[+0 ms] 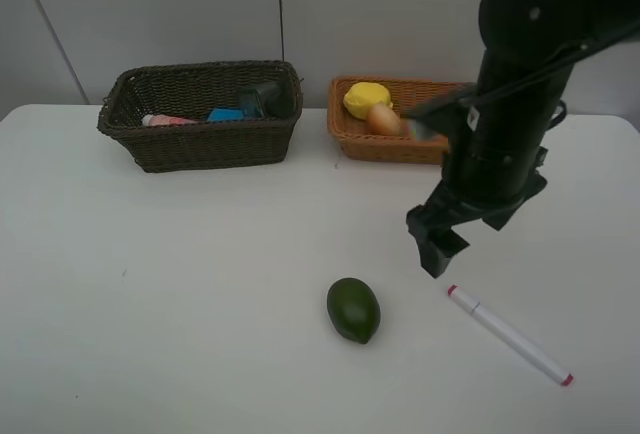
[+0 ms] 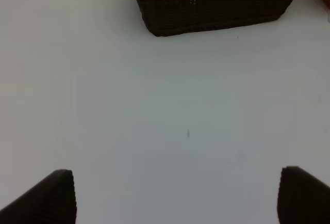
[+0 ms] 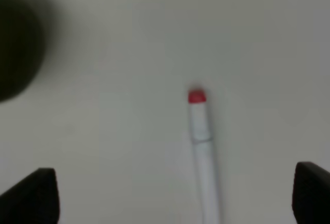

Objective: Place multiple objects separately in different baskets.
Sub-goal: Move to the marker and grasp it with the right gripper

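Right fingers (image 1: 437,252) gape wide (left fingers (image 2: 51,198) too): hover above the table near the white marker (image 1: 510,336), lower right, by its upper-left end.

White table (image 1: 180,284): a matte, flat top that fills the near and middle of the scene. Its far edge runs from left to right, and the far left corner is rounded. A small dark speck (image 1: 124,273) lies on the left part of the top.

Grey wall (image 1: 420,14): plain panels standing behind the table's far edge. A thin dark vertical seam (image 1: 281,4) divides the wall near the middle. A second, slanted seam (image 1: 50,29) crosses its left part.

Both wrist views show the same white top, slightly blurred on the right.
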